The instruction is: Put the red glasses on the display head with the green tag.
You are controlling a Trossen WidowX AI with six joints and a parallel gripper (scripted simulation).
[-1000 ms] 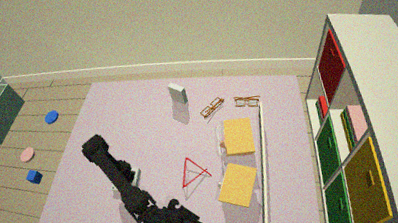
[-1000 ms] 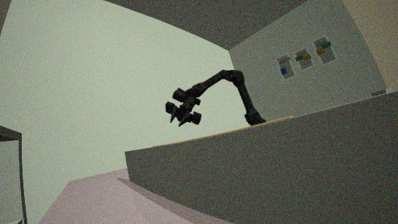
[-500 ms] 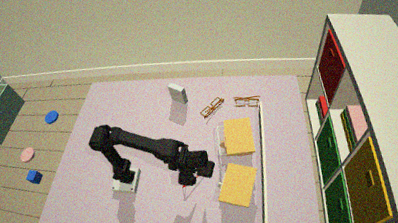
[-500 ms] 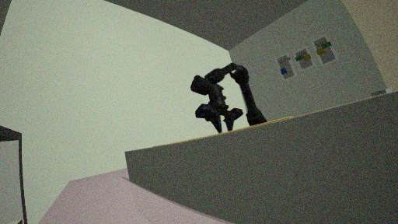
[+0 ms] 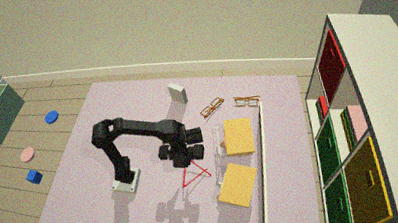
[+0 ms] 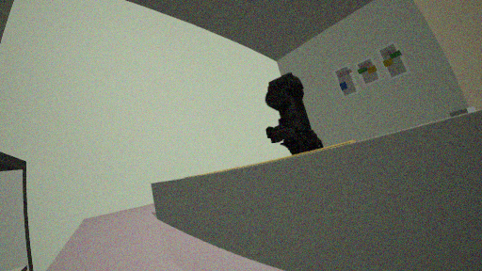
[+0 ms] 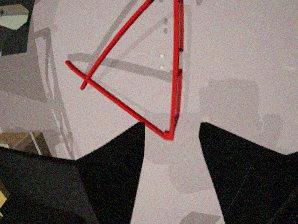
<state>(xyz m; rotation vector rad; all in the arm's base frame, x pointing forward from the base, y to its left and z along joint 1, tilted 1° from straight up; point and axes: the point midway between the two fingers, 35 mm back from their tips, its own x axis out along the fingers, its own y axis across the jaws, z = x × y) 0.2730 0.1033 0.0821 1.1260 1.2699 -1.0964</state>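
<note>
The red glasses lie on the pink surface, their two temples crossing in the wrist view. My gripper is open and empty above them; one hinge corner shows between the fingertips in the wrist view, with no finger seen gripping it. In the top view the arm hides the fingertips. Two display heads with flat yellow tops, one farther and one nearer, stand right of the glasses. No green tag can be made out, so I cannot tell which head bears it. In the exterior view a grey panel hides the glasses and heads.
A long white bar lies right of the heads. Two brown-framed glasses lie behind them. A pale block stands at the back. A shelf unit stands at the far right.
</note>
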